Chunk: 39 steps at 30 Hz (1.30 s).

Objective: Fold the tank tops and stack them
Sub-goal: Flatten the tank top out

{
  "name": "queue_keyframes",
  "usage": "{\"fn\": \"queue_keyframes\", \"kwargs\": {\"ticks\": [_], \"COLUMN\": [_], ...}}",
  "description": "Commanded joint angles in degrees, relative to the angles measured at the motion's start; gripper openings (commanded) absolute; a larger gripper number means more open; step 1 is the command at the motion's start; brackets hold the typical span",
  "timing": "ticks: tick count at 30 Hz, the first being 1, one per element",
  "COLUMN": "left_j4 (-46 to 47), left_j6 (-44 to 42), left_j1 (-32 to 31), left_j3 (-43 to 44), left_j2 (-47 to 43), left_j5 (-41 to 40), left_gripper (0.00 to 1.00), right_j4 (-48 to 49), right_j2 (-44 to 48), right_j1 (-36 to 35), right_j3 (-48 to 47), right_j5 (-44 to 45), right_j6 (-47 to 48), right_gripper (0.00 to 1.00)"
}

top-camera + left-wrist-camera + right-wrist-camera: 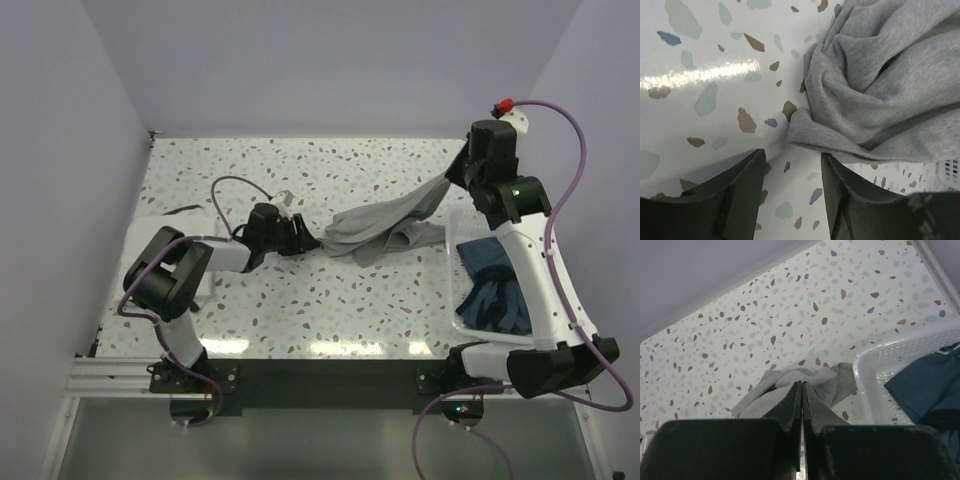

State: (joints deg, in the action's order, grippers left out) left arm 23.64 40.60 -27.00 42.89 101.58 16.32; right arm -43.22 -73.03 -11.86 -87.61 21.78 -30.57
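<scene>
One grey tank top (pixel 385 228) is clearly in view. It lies crumpled on the bench (pixel 330 320) about midway between the left and right edges, with one end drawn up toward the far right corner. What may be a white tank top (pixel 165 222) lies flat at the left edge, partly behind the left arm; its outline is too faint to be sure.

One white lattice basket (pixel 449 275) stands along the right edge of the bench. Dark blue cloth (pixel 495 290) sits inside it in two bunches; whether that is one garment or two cannot be told.

Two grippers show. The right gripper (pixel 452 180) hangs above the far end of the basket, its fingers pressed together on the raised end of the grey tank top, which slopes from there down to the bench. From the right wrist, the right gripper (pixel 801 387) shows no gap, with the grey cloth (pixel 790 380) bunched below.

The left gripper (pixel 305 238) is low at the left end of the grey heap. In the left wrist view the left gripper (pixel 792 160) has its fingers half open with only bare bench between them; a folded corner of the grey tank top (pixel 875 85) lies just ahead of that gap.
</scene>
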Motion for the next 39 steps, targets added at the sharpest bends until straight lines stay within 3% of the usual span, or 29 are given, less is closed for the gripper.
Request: {"fn": "queue_keyframes", "kwargs": {"ticks": [1,14,28,34,39], "left_j4": [2.99,7.91,10.55,10.64,10.38], "left_j6": [-7.55,-18.35,-20.74,-20.30,-20.39], "left_j1": [0.37,-1.29,-4.37,-4.55,-4.72], "left_j3": [2.90,3.86,4.75,4.74,4.39], "left_j2": [2.12,4.94,5.82,5.38,4.24], "left_j5": [0.13,-2.43,-5.59,-7.44,-8.23], "left_gripper": [0.53,0.52,0.50,0.41,0.26], "right_j4": [1.12,2.09,2.35,2.70,3.05], "right_j2": [-1.05,-0.97,-0.35,-0.35,-0.18], "right_j1": [0.61,0.96,1.13,1.13,1.13], "right_j3": [-1.51,-0.80,-0.10,0.51,1.13], "right_j5": [-1.13,-3.15,-3.94,-4.38,-4.55], "right_j6": [0.86,0.07,-0.02,-0.19,-0.28], "right_gripper": [0.00,0.00,0.00,0.00,0.00]}}
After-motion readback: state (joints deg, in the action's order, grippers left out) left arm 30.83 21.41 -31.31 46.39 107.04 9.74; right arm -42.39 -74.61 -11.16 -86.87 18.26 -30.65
